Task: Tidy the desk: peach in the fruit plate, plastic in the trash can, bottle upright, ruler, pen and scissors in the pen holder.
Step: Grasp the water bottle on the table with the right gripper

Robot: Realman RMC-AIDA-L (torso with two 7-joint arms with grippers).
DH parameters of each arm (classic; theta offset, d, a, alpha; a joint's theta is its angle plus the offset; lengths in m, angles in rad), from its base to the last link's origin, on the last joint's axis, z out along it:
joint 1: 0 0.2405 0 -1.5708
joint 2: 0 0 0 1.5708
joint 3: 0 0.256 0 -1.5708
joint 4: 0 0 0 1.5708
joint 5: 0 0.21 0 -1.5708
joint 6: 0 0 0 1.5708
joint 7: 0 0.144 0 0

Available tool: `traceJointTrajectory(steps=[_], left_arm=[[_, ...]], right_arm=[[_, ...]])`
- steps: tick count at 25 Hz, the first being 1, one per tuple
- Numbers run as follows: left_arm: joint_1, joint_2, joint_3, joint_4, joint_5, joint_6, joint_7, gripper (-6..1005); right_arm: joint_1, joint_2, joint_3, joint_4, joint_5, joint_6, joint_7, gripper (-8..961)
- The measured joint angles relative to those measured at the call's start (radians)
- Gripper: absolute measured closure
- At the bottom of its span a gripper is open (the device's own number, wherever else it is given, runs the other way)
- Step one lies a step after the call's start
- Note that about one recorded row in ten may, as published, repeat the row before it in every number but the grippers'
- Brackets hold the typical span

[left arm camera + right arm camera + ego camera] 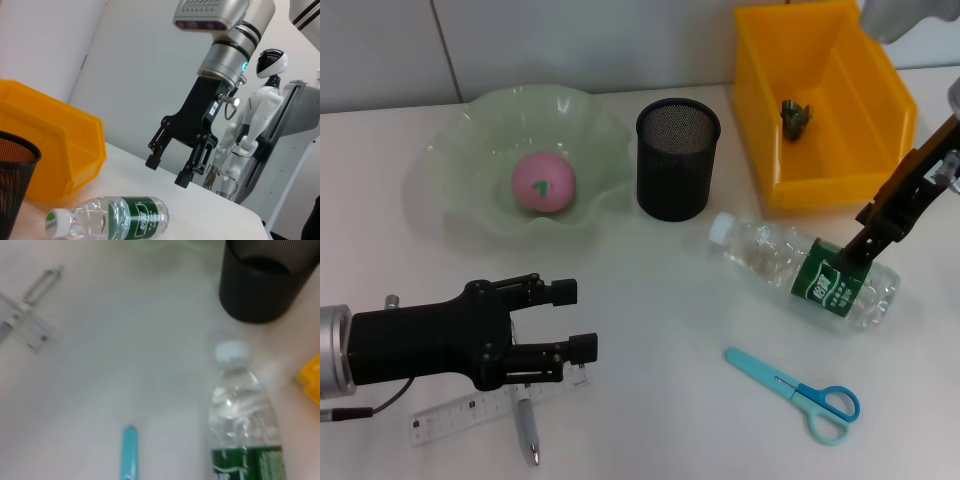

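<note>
white desk point(650, 300) against a pale tiled wall; contents as follows.

bottle point(806, 272), one: lying on its side, cap toward the pen holder, base toward the robot's right, long axis slanting across the desk. right gripper point(170, 170) hangs directly above the green label, fingers spread, not touching; the bottle lies straight below it. judged the nearer arm by far, so the uprighting falls to it.

pen holder point(677, 158), one: black mesh, upright, nothing seen inside it.

fruit plate point(470, 150), one: pale green, wavy rim, holding one peach point(544, 183); that item looks done.

trash can point(770, 120), one: yellow bin, with one small dark crumpled scrap point(795, 117) inside.

scissors point(798, 394), one: blue, flat on the desk, nearer the robot than the bottle.

ruler point(470, 412), one, and pen point(527, 430), one: lying crossed beneath the left gripper point(574, 319), which hovers over them, fingers spread, holding nothing.
</note>
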Motion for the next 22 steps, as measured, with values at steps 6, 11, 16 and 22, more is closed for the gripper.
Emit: traceJointTrajectory(steps=[6,11,16,22], left_arm=[[0.0,-0.002,0.0,0.0,0.0,0.0,0.0,164],[0.0,-0.002,0.0,0.004,0.0,0.0,-0.005,164],[0.0,-0.003,0.0,0.012,0.0,0.002,-0.011,164],[0.0,-0.004,-0.002,0.012,0.0,0.003,-0.014,164]], right_arm=[[0.029,0.042,-0.016,0.06,-0.146,0.06,-0.012,179],[0.032,0.047,-0.025,0.107,-0.16,0.107,-0.019,179],[0.034,0.05,-0.05,0.137,-0.16,0.151,-0.021,179],[0.031,0.055,-0.054,0.128,-0.15,0.186,-0.021,180]])
